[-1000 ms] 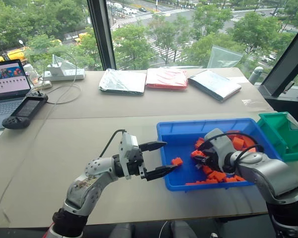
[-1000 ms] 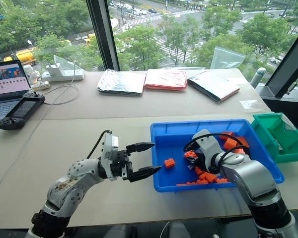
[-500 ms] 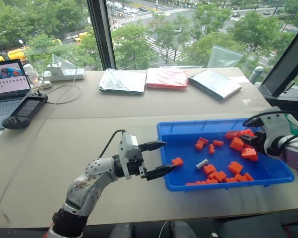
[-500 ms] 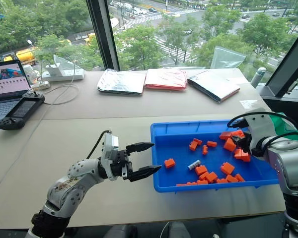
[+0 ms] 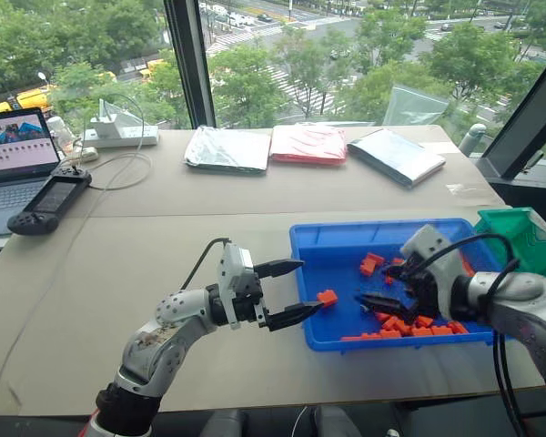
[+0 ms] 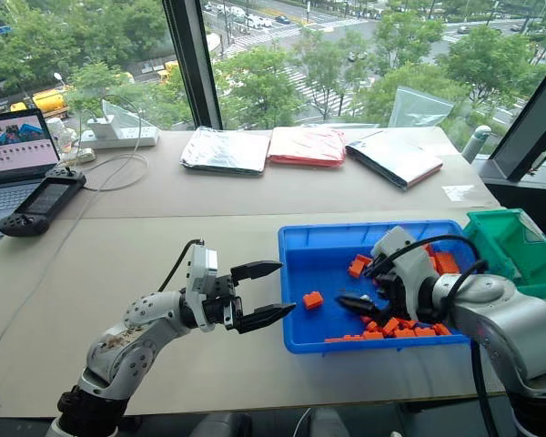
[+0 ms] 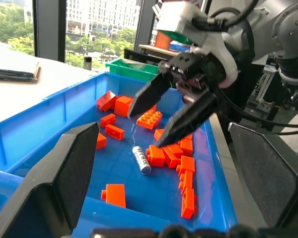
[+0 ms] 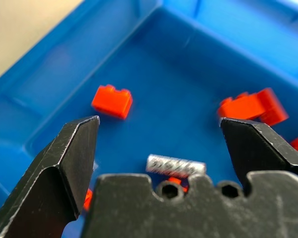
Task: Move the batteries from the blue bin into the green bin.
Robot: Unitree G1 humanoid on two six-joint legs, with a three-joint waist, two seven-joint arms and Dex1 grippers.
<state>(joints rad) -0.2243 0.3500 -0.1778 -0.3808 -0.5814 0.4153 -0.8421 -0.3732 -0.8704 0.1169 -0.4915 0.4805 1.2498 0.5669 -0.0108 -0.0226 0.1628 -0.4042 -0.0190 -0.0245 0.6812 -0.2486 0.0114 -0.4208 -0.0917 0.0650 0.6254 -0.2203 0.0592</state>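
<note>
The blue bin (image 5: 320, 244) lies on the table at the right, with several orange bricks (image 5: 409, 323) in it. One silver battery (image 7: 141, 159) lies on the bin's floor among the bricks. My right gripper (image 5: 375, 285) hangs open and empty over the middle of the bin, tilted down, with the battery (image 8: 176, 166) just below the gap between its fingers. My left gripper (image 5: 309, 286) is open and empty at the bin's left rim, pointing across it. The green bin (image 5: 520, 238) stands at the blue bin's far right corner.
A lone orange brick (image 5: 326, 296) sits in the bin close to my left gripper's lower finger. At the back of the table lie two silver pouches (image 5: 226, 148) and a red one (image 5: 308, 144). A laptop (image 5: 14, 155), a game controller (image 5: 50, 200) and cables are at the far left.
My right gripper went from the bin's middle to its right end, then swung back left and down over the battery. The left gripper has stayed where it was.
</note>
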